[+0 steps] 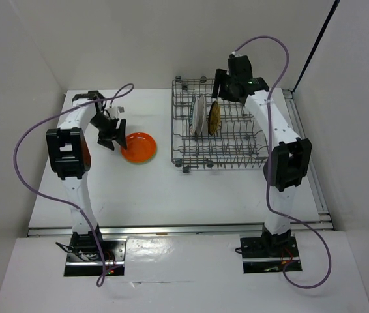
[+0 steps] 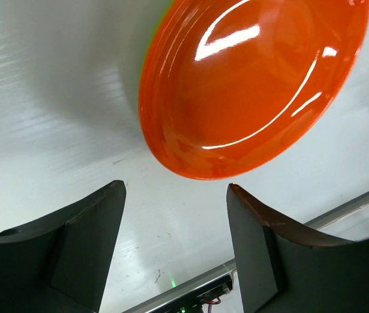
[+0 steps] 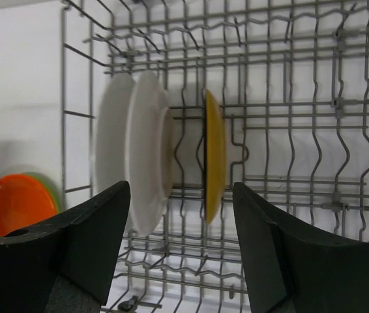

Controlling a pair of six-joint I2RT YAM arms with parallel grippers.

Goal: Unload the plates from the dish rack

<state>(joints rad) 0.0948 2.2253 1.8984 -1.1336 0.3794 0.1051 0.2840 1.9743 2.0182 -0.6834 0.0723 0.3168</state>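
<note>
An orange plate (image 1: 139, 147) lies flat on the white table, left of the dish rack (image 1: 250, 140). It sits on a lime green plate (image 3: 46, 184), of which only a rim sliver shows. My left gripper (image 1: 109, 140) hovers just left of the orange plate (image 2: 250, 85), open (image 2: 175, 189), with nothing between its fingers. In the rack (image 3: 289, 104), two white plates (image 3: 142, 156) and a golden-brown plate (image 3: 214, 156) stand on edge side by side. My right gripper (image 1: 227, 88) hangs over the rack's far side, open (image 3: 179, 189) and above the plates, touching none.
White walls close in the table on the left, back and right. A metal rail (image 2: 341, 208) runs along the table's near edge. Purple cables (image 1: 25, 140) loop off both arms. The rack's upright tines (image 3: 315, 150) fill its right half.
</note>
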